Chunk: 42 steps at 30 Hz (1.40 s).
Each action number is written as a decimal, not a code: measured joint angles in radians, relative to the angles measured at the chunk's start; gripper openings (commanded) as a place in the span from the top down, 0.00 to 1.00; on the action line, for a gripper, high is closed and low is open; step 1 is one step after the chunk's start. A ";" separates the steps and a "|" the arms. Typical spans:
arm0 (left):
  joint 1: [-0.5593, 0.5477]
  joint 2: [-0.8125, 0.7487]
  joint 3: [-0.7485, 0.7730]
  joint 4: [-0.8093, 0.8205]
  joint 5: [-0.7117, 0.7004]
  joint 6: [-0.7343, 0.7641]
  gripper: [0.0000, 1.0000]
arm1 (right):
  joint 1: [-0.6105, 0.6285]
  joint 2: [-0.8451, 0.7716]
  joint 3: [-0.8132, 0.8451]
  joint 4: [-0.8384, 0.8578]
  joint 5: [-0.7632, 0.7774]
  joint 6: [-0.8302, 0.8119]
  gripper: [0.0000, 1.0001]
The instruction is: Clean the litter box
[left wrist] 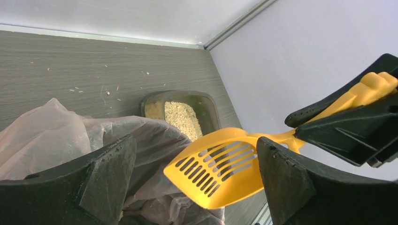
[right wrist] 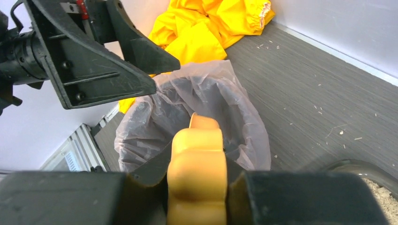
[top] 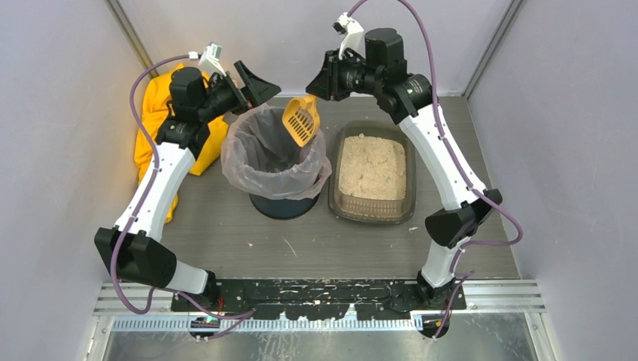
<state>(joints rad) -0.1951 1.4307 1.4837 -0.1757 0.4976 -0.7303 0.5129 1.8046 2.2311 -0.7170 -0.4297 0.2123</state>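
The litter box (top: 374,173) is a shallow dark translucent tray of beige litter, right of the bin; it also shows in the left wrist view (left wrist: 180,112) and at the corner of the right wrist view (right wrist: 375,190). My right gripper (top: 320,81) is shut on the handle of the orange slotted scoop (top: 301,119), holding its blade over the round bin (top: 277,154) lined with a clear bag. The handle (right wrist: 197,176) sits between the jaws. The scoop blade (left wrist: 220,166) looks empty. My left gripper (top: 256,81) is open, empty, raised behind the bin's far left rim.
A crumpled yellow cloth (top: 158,113) lies at the back left against the wall, also in the right wrist view (right wrist: 206,28). Litter crumbs are scattered on the grey table (top: 301,241). Walls close in on three sides.
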 measured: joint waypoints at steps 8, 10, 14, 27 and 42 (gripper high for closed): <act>0.000 0.005 0.000 0.000 0.000 -0.002 0.01 | -0.291 -0.151 -0.404 0.417 -0.170 0.399 0.99; 0.001 0.005 0.000 0.001 0.000 -0.003 0.01 | -0.386 -0.172 -0.482 0.517 -0.191 0.499 0.99; 0.001 0.005 0.000 0.006 0.000 -0.011 0.02 | -0.569 -0.203 -0.618 0.650 -0.209 0.664 0.99; 0.002 0.009 0.000 0.002 -0.010 -0.004 0.01 | -0.632 -0.266 -0.823 0.385 0.002 0.468 0.99; 0.002 0.052 0.000 0.014 0.004 -0.022 0.01 | -0.434 -0.247 -0.786 0.174 0.430 0.049 0.99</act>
<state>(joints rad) -0.1928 1.4826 1.4837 -0.1612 0.5018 -0.7525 0.0792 1.5574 1.4452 -0.5434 0.0002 0.2615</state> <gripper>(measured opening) 0.987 0.258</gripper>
